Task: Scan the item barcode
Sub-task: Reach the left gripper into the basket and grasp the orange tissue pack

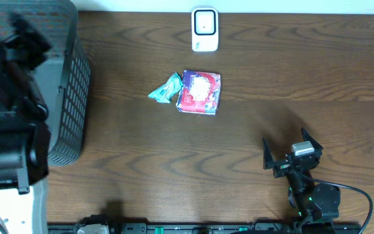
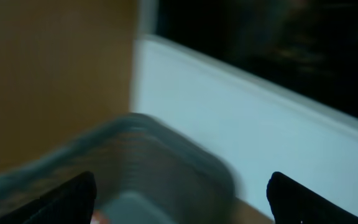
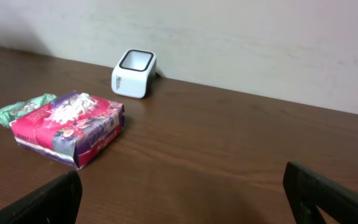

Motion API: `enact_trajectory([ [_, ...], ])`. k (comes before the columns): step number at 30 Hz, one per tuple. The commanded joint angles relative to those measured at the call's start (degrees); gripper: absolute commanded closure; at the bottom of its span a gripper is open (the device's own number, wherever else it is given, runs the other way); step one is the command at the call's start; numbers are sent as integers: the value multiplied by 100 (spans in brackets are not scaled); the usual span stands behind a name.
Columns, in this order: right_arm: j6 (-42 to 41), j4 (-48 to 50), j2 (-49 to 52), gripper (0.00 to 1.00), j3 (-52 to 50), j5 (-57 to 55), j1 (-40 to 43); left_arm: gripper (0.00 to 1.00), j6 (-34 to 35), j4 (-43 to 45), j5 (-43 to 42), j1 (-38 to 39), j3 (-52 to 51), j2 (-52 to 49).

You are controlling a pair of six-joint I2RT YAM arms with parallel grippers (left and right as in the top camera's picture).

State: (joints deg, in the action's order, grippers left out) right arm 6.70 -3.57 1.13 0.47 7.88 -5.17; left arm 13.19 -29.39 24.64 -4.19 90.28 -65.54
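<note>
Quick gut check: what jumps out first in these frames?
The red snack pack at table centre, with a green packet beside it on the left, is the only colour on the dark wood. Behind them a white scanner sits at the far edge. The right gripper is near the front, jaws wide and empty; the left gripper, blurred, hangs over the grey basket at the left.

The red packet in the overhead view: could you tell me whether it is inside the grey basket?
No, the red packet lies on the table to the right of the basket.
</note>
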Motion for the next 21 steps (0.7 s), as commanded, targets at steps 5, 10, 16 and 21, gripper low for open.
enact_trajectory([
  [5,-42,-9,7,1,-15,-24,-13,12,-704,-710,990,-1193,-70,-682],
  [10,-42,-9,7,1,-15,-24,-13,12,-713,-1180,988,-1681,-70,-1268],
  [16,-42,-9,7,1,-15,-24,-13,12,-503,-1707,986,-1932,-70,-1967],
  [21,-42,-9,7,1,-15,-26,-13,12,671,-2500,831,-2039,-70,-2594],
])
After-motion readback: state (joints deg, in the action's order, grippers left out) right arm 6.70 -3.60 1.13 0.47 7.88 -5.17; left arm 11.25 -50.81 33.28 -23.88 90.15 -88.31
